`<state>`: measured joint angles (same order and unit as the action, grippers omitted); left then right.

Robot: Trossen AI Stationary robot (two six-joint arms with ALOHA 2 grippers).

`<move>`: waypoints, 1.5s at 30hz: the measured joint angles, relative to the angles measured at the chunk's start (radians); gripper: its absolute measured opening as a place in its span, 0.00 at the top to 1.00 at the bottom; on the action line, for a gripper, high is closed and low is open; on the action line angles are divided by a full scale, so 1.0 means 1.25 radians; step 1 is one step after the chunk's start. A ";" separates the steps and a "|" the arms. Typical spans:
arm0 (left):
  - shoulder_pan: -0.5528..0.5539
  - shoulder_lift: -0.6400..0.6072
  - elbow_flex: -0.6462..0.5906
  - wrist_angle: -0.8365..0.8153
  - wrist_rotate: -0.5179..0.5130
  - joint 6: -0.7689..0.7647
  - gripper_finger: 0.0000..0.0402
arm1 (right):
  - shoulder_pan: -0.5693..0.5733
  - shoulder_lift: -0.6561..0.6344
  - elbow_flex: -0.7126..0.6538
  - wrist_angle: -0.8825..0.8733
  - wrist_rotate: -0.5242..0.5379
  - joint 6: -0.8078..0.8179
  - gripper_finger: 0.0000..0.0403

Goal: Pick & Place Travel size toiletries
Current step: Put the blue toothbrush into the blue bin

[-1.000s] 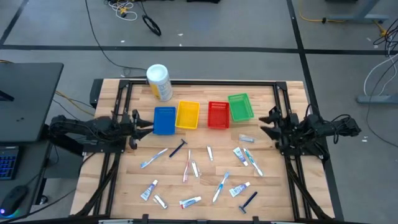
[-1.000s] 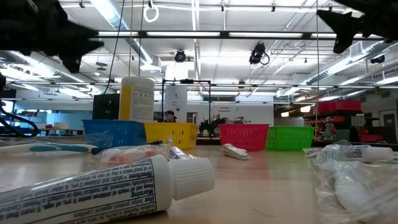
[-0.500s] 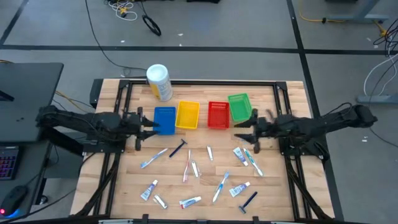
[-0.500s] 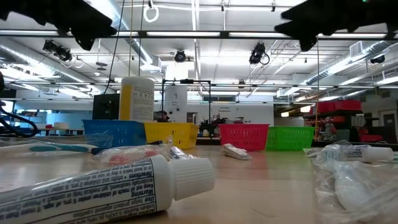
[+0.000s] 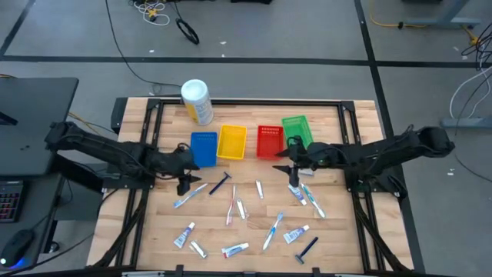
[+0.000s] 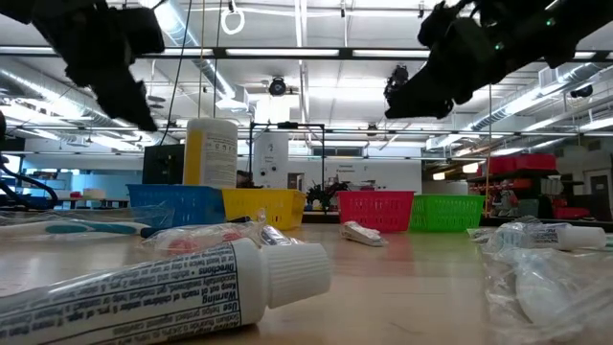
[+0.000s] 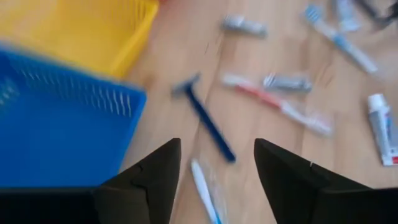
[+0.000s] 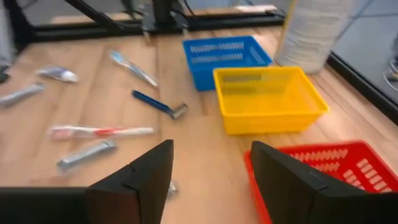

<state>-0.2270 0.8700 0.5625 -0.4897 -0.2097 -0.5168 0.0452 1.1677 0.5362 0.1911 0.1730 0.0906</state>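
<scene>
Small toothpaste tubes, slim toothbrushes and dark razors lie flat and scattered over the wooden table's near half. In the high view my left gripper (image 5: 186, 181) hovers open beside the blue basket (image 5: 203, 148). It is above a blue razor (image 5: 221, 183) and a toothbrush (image 5: 190, 195). Its wrist view shows that razor (image 7: 208, 121) and toothbrush (image 7: 202, 185) beyond the open gripper (image 7: 216, 143). My right gripper (image 5: 294, 175) hangs open in front of the red basket (image 5: 269, 142), near a toothpaste tube (image 5: 297, 192). Its wrist view shows the open gripper (image 8: 211, 144) touching nothing.
The blue basket, a yellow basket (image 5: 232, 142), the red one and a green basket (image 5: 297, 131) stand in a row at the table's far side. A white-and-yellow canister (image 5: 196, 101) stands behind them. More tubes (image 5: 184, 235) and a razor (image 5: 307, 248) lie toward the near edge.
Both arms have reached in from the table's sides toward its middle. The left gripper has moved right and toward the near edge, past the blue basket, and has tipped downward. The right gripper has moved left to the front of the red basket and has also tipped down. The toiletries have stayed put.
</scene>
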 joint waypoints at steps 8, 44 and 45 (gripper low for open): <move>-0.094 0.132 0.000 -0.028 0.024 -0.198 0.47 | -0.026 0.013 0.000 0.002 0.000 0.008 0.42; -0.138 0.410 -0.002 0.008 -0.003 -0.443 0.89 | -0.031 0.012 0.000 0.019 -0.001 -0.025 0.42; -0.138 0.405 -0.004 0.010 -0.004 -0.458 0.89 | -0.031 0.012 0.000 0.019 -0.001 -0.024 0.42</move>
<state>-0.4000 1.3759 0.5579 -0.4767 -0.2146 -1.0897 0.0067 1.1831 0.5362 0.2150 0.1722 0.0601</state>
